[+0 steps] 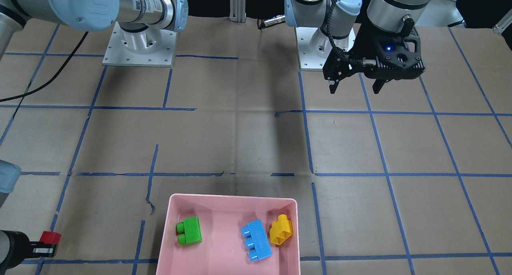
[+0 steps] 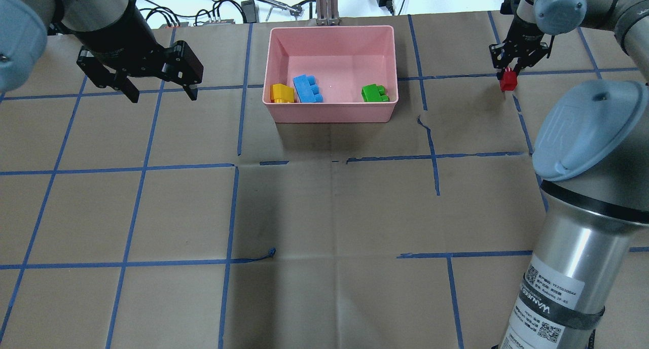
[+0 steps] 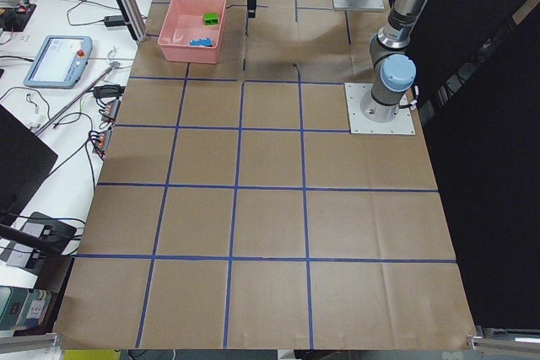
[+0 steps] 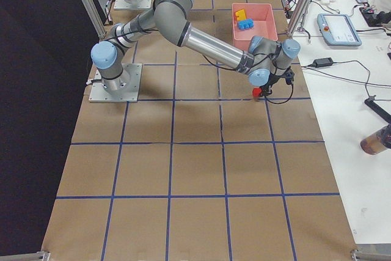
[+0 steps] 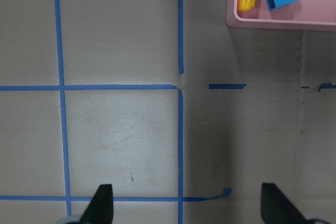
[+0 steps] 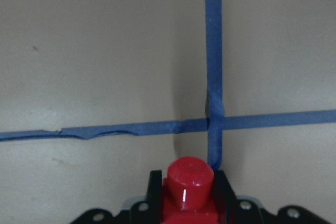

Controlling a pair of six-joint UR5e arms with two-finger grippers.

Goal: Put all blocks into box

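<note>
The pink box (image 2: 332,111) stands at the far middle of the table, but at the near middle in the front view (image 1: 168,227). Inside it lie the yellow brick (image 2: 282,93), the light blue brick (image 2: 307,89) and the green brick (image 2: 374,93). My right gripper (image 2: 508,77) is shut on the small red brick (image 2: 507,81), right of the box and apart from it; the wrist view shows the red brick (image 6: 189,190) between the jaws above a tape crossing. My left gripper (image 2: 161,93) is open and empty, above the table left of the box.
The table is covered in brown paper with a blue tape grid (image 2: 233,166). The arm bases (image 1: 140,43) stand at the robot's side. Cables and devices (image 3: 59,56) lie past the far table edge behind the box.
</note>
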